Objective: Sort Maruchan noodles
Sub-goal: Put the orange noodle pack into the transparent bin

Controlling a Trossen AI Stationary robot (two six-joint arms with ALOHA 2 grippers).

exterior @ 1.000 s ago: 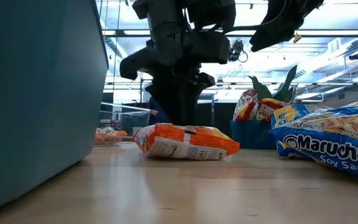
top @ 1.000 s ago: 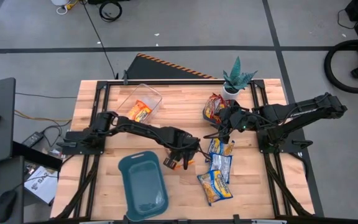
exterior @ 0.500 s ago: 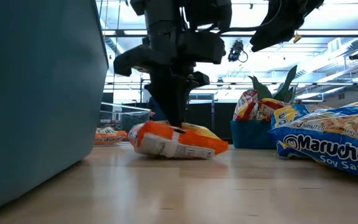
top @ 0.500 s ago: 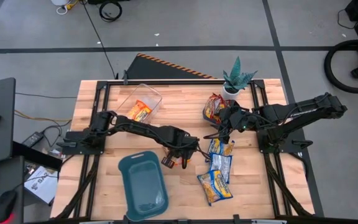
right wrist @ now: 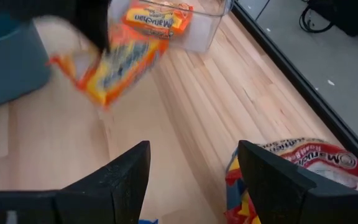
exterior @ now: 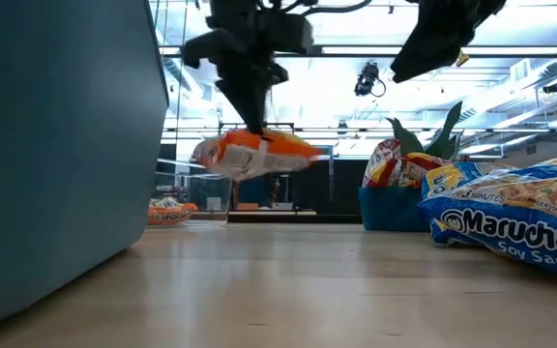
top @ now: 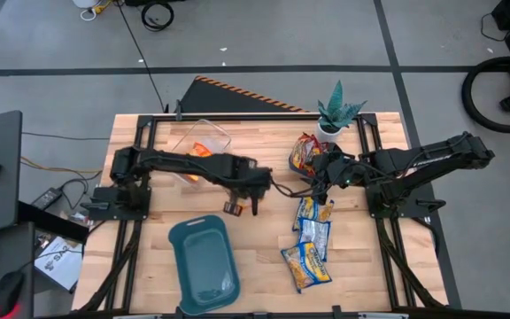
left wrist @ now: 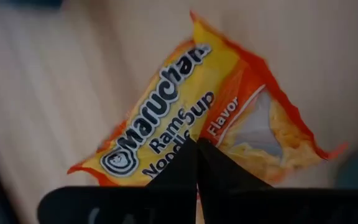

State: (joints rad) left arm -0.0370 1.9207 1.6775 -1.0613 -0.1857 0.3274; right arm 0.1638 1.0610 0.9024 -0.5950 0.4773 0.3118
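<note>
The left gripper (top: pixel 242 197) is clenched on an orange Maruchan ramen packet (exterior: pixel 249 155), holding it in the air above the table (top: pixel 264 275) near the clear tub (top: pixel 211 135); the right gripper (right wrist: pixel 191 163) hovers released beside the red packets (top: pixel 305 152)

Orange-and-yellow packet (left wrist: pixel 191 118), blue-and-yellow packets (top: pixel 308 252), teal tray (top: pixel 204 263), red packets (top: pixel 304 152).

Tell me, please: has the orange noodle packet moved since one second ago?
Yes. The orange packet has risen off the table, held by the left gripper, and now hangs higher than the red packets.
</note>
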